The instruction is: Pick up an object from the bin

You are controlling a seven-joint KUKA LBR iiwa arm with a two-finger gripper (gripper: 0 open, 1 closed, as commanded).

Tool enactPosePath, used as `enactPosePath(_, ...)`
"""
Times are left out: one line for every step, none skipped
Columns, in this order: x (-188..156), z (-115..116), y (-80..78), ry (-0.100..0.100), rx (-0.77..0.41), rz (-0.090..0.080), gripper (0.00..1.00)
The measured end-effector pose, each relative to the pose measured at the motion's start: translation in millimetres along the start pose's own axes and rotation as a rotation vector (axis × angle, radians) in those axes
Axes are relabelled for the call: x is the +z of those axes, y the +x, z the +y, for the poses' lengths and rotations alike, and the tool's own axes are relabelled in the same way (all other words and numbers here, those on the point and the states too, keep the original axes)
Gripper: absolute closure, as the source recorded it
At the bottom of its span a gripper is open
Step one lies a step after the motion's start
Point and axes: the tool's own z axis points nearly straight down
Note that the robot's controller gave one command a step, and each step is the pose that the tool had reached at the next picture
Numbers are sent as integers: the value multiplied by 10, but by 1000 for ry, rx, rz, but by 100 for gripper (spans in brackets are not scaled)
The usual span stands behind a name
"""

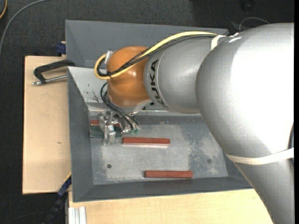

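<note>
The arm (210,78) reaches down from the right. Its gripper (114,129) is low at the left of the bin (140,164), just beside the left end of a red bar (145,142). It is not clear if the gripper is open or holds anything.

One camera looks down on my bin (140,164) from above, tilted a little to one side and fairly near. My arm (224,73) reaches in from its right, close under the lens.
</note>
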Motion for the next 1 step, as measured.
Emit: enactPosePath(-1394, 8, -30, 3, -88, 10, 100)
